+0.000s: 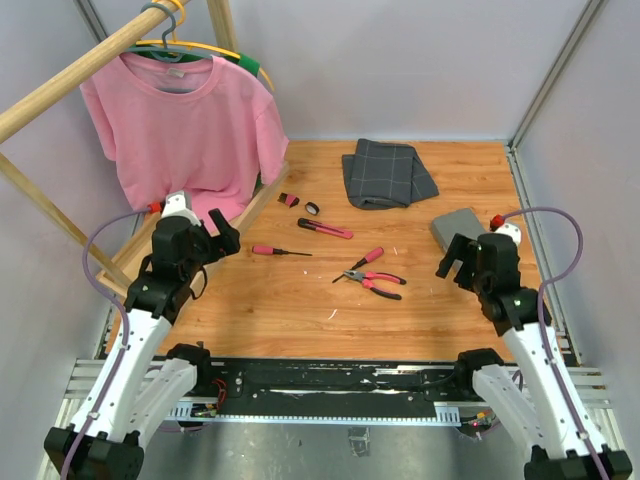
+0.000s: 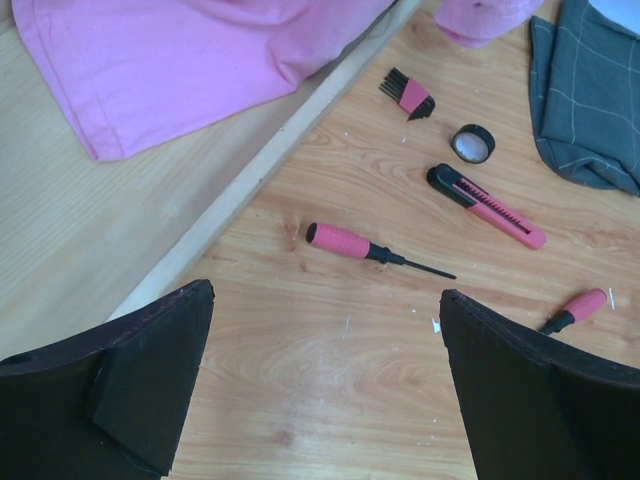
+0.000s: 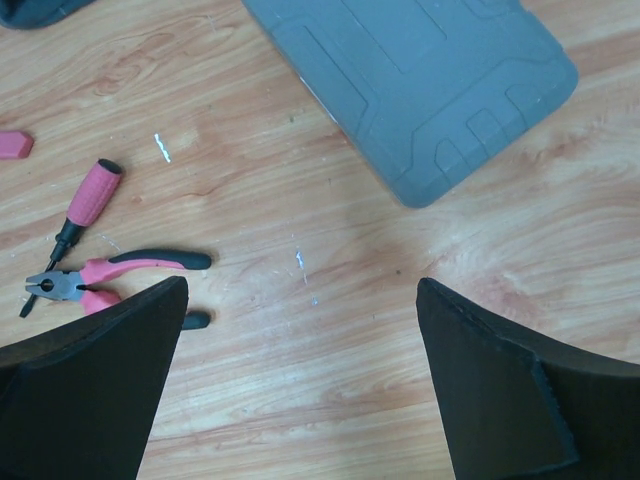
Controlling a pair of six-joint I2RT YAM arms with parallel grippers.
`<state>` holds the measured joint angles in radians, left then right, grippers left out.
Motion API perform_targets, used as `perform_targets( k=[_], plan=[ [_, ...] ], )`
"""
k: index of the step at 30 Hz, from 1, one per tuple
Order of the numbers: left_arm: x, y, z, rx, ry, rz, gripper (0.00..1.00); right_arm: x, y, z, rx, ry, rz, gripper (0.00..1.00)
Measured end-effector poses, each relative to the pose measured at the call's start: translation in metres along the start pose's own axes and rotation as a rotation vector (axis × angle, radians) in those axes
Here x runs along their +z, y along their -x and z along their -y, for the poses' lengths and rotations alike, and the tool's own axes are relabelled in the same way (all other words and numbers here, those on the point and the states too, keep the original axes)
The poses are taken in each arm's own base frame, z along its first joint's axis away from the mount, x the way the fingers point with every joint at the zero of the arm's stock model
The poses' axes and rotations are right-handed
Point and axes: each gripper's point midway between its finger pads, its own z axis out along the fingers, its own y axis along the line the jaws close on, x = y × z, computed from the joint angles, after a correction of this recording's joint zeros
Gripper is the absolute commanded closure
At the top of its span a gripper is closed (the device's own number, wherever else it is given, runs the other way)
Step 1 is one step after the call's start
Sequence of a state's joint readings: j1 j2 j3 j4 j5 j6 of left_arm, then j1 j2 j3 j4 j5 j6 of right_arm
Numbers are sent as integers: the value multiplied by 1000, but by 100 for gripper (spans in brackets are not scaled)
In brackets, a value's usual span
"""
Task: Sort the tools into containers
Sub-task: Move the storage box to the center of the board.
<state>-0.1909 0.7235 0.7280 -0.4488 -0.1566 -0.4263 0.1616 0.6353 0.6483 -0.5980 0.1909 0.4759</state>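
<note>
Arms, 2: bases bolted at the 6 o'clock edge of the top view. Left gripper (image 2: 325, 292), fingers spread apart and gripping nothing, held above the boards at 9 o'clock. Right gripper (image 3: 300, 282), fingers likewise apart and gripping nothing, at 3 o'clock.

Screwdrivers, 2, pink-handled: one lying left of centre, the other (image 1: 366, 261) just right of centre.
Pliers (image 1: 381, 284), 1, pink and black grips, just beside the right-hand screwdriver at its 5 o'clock.
Utility knife (image 1: 325, 229), 1, pink with a black end, towards 12 o'clock from centre.
Tape roll (image 1: 312, 209), 1, black, just beyond the knife.
Small pink-and-black comb-like piece (image 1: 289, 200), 1, at 11 o'clock; kind cannot be told.
Grey moulded case (image 1: 458, 228), 1, at 2 o'clock, near the right gripper.
Grey checked cloth (image 1: 388, 172), 1, folded, at 1 o'clock.
Pink T-shirt (image 1: 180, 130), 1, on a hanger on a wooden rack (image 1: 60, 85) at 10 o'clock.

Surface: wooden table (image 1: 300, 315), light-scuffed. Room: pale walls (image 1: 400, 60) in metal framing
</note>
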Motion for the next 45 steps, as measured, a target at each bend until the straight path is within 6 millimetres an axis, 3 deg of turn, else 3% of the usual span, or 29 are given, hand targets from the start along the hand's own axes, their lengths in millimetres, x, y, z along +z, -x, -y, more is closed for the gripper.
perform_targets(
  k=[7,15,20,30,40,45],
  plan=[
    [1,-2,-2,2,11,-16,1,12,3,-7,31,-62,-131,2],
    [1,-2,-3,1,13,-17,1,36,-4,-2,-96,-109,-222,2],
    [1,-3,-2,1,8,-20,1,52,16,5,-140,-196,-198,2],
    [1,-6,3,4,-20,-38,1,94,57,35,-83,-313,-142,2],
    [6,-11,9,11,-51,-68,1,145,72,73,47,-283,-211,2],
    [8,-14,13,17,-73,-84,1,166,74,82,90,-211,-261,1]
  ],
)
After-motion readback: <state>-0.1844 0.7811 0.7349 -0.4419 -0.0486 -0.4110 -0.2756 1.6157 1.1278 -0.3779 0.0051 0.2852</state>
